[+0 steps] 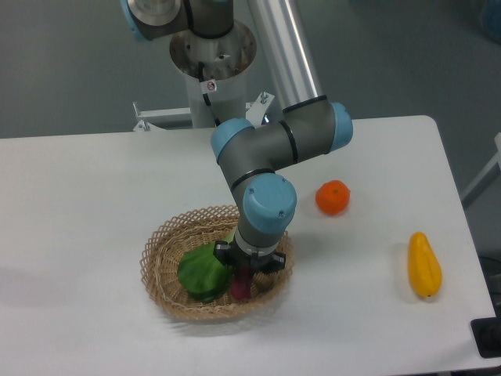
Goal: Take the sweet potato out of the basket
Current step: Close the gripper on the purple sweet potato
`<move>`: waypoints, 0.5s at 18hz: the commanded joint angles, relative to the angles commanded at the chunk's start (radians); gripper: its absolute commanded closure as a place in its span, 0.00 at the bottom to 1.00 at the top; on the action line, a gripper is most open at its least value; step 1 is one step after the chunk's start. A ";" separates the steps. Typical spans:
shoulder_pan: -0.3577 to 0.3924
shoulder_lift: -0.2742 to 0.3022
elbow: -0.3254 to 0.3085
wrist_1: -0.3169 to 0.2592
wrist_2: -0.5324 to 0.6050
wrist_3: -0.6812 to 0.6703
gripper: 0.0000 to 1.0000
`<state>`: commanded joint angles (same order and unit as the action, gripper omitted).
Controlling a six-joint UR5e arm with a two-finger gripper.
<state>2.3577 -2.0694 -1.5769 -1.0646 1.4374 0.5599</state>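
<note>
The round woven basket (160, 262) sits on the white table at front centre. In it lie a green leafy vegetable (202, 272) and the magenta-purple sweet potato (239, 287). My gripper (245, 276) points straight down into the basket, and its fingers look closed around the sweet potato, which hangs upright below them with its lower end showing. The wrist hides the top of the sweet potato and most of the fingers. The sweet potato is still within the basket, close to the green vegetable.
A round orange fruit (333, 197) lies on the table right of the arm. A yellow elongated fruit (423, 265) lies near the right edge. The robot's base column (211, 70) stands behind the table.
</note>
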 joint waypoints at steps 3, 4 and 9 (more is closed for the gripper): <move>0.009 0.021 0.002 0.000 -0.009 0.006 0.68; 0.012 0.028 0.003 0.000 -0.014 0.008 0.68; 0.029 0.035 0.031 -0.008 -0.009 0.009 0.68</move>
<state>2.3868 -2.0341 -1.5463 -1.0722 1.4281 0.5691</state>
